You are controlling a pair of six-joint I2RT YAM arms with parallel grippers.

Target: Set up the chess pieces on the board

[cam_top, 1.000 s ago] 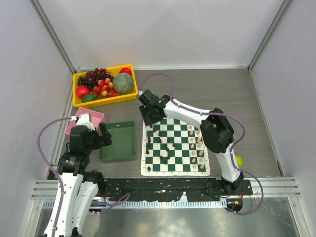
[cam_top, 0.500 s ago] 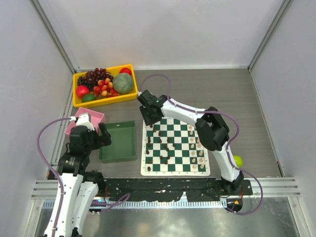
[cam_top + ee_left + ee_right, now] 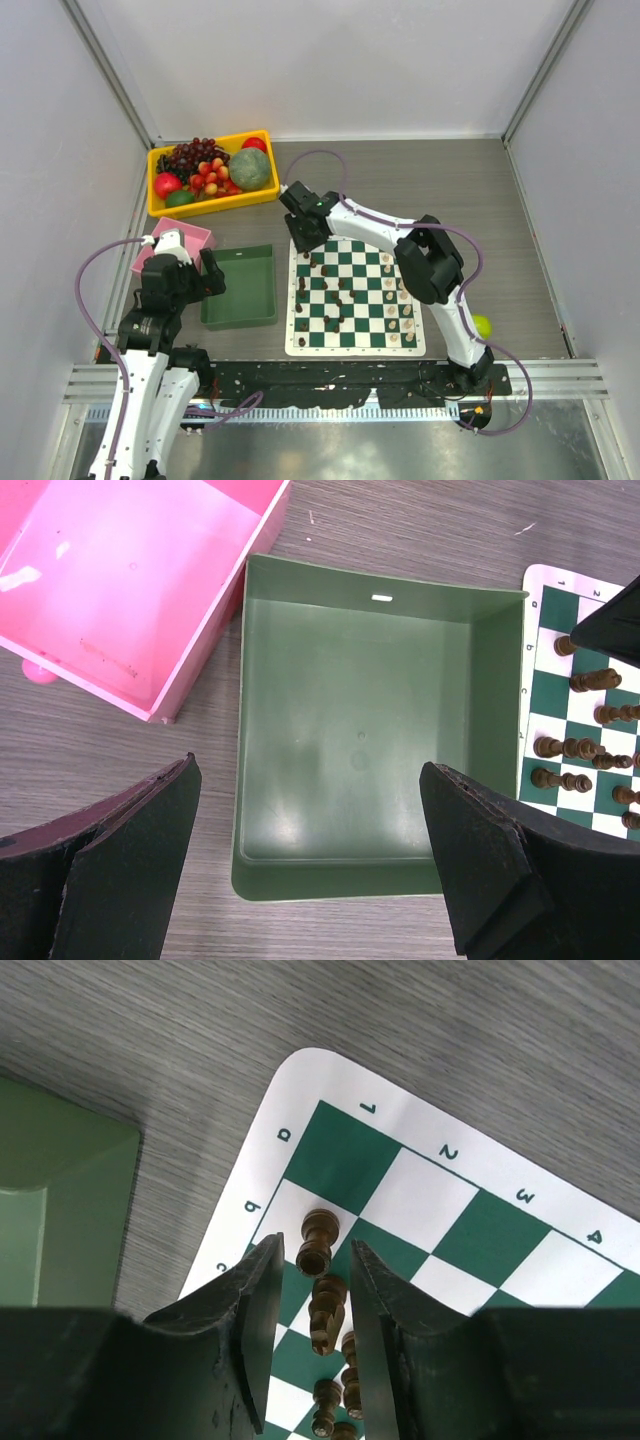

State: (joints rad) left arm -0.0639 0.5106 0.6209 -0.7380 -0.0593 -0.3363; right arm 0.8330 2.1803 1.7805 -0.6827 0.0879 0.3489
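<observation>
Top external view: a grey wood-grain desk (image 3: 450,190) is seen between white walls, with both arms mounted at its near edge. The board (image 3: 355,350) is laid flat in the middle, in front of the right arm's base. At the far left a yellow tray (image 3: 212,206) is filled with fruit (image 3: 210,170). A green tray (image 3: 240,290) is placed just left of the board, and a pink tray (image 3: 195,236) is set beyond it at the left. The right arm is stretched over the board to its far left corner. The left arm is held over the green tray. The left gripper (image 3: 310,770) is spread wide above that tray, and nothing is held in it. The right gripper (image 3: 315,1248) is lowered with its jaws half spread on either side of one dark piece (image 3: 316,1240), which stands on a white square next to the corner square; a sliver of board is seen on each side of it, so no contact is shown. The dark chess pieces (image 3: 338,300) are scattered over the board's left half. The cream chess pieces (image 3: 400,290) are gathered along its right side. A yellow-green ball (image 3: 484,325) is seen on the desk to the right of the board.
</observation>
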